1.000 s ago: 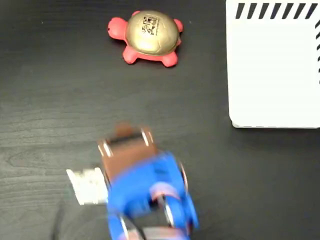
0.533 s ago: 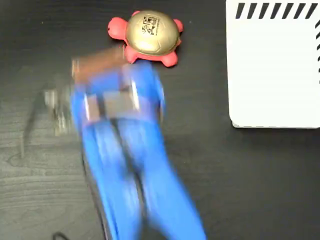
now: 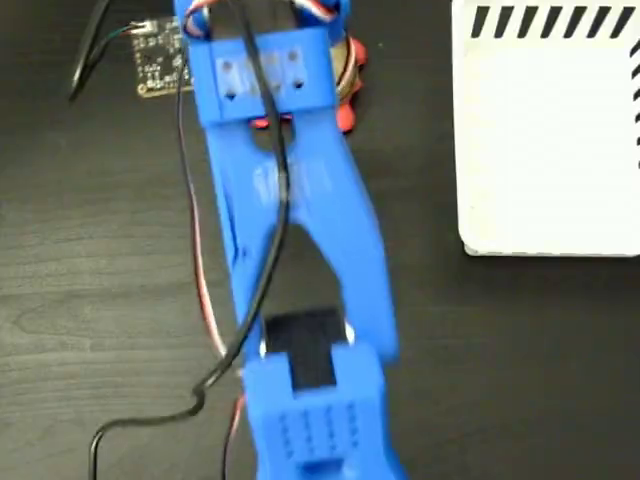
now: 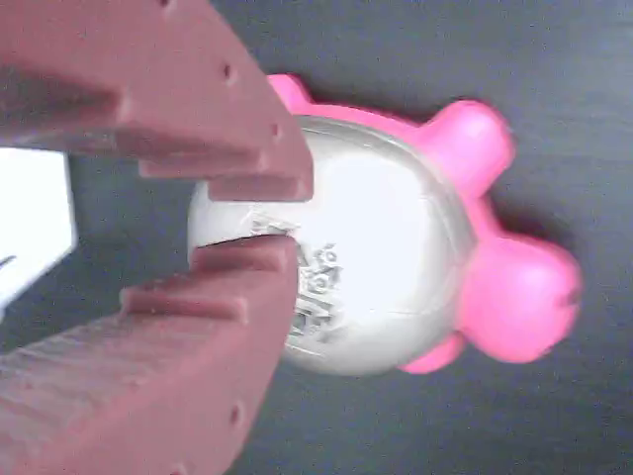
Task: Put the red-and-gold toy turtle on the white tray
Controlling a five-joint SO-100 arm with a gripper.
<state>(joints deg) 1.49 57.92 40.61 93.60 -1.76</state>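
Wrist view: fingers [image 4: 287, 213] parted by a narrow gap, tips over the shell of the red-and-gold toy turtle [image 4: 396, 267], gripping nothing; whether they touch the shell is unclear. Turtle lies on the dark tabletop [image 4: 415, 59]. Fixed view: blue arm [image 3: 300, 200] covers most of the turtle [image 3: 347, 85]. White tray [image 3: 545, 140] at right, well apart from it.

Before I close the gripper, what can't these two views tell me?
- Turtle in the fixed view: mostly hidden under the blue arm.
- Gripper height above the shell: unclear in the wrist view; it looks down past the fingers.
- Tray: cut off by the fixed view's right edge.
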